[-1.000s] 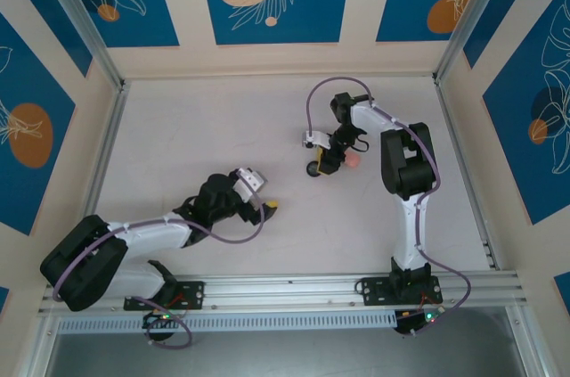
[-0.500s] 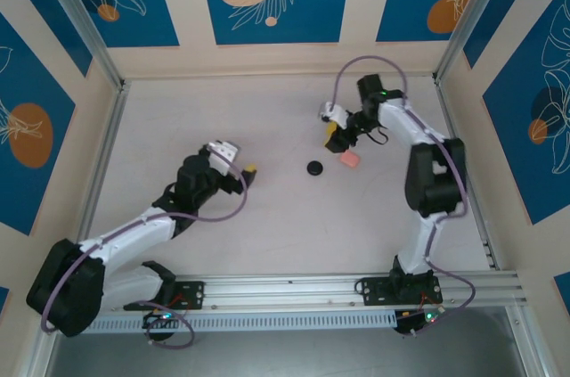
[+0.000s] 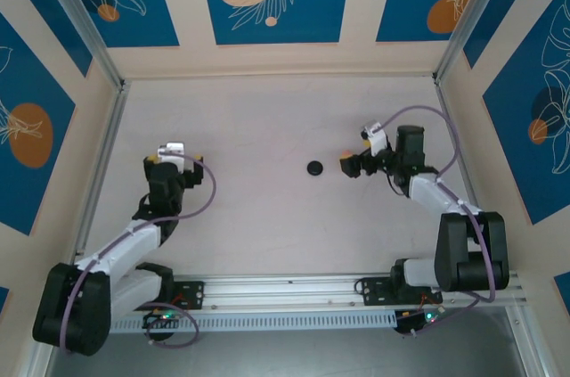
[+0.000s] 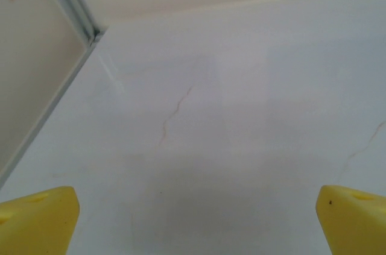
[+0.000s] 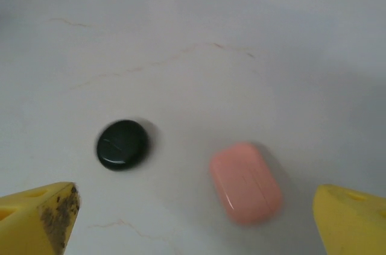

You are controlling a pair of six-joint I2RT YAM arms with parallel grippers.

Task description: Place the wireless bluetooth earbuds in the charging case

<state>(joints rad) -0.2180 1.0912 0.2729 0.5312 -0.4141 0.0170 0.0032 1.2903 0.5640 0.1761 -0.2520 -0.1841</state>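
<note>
The charging case [image 5: 246,181] lies near black disc [image 5: 122,144]; right pincer [image 5: 196,213] apart; left pincer [image 4: 196,219] apart.

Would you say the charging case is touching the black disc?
Apart. The right wrist view shows bare table between the charging case and the black disc.

top: overhead, far | wrists: low, close, facing table [image 4: 211,116] | right+top share black disc [image 5: 122,144], charging case [image 5: 246,181]
</note>
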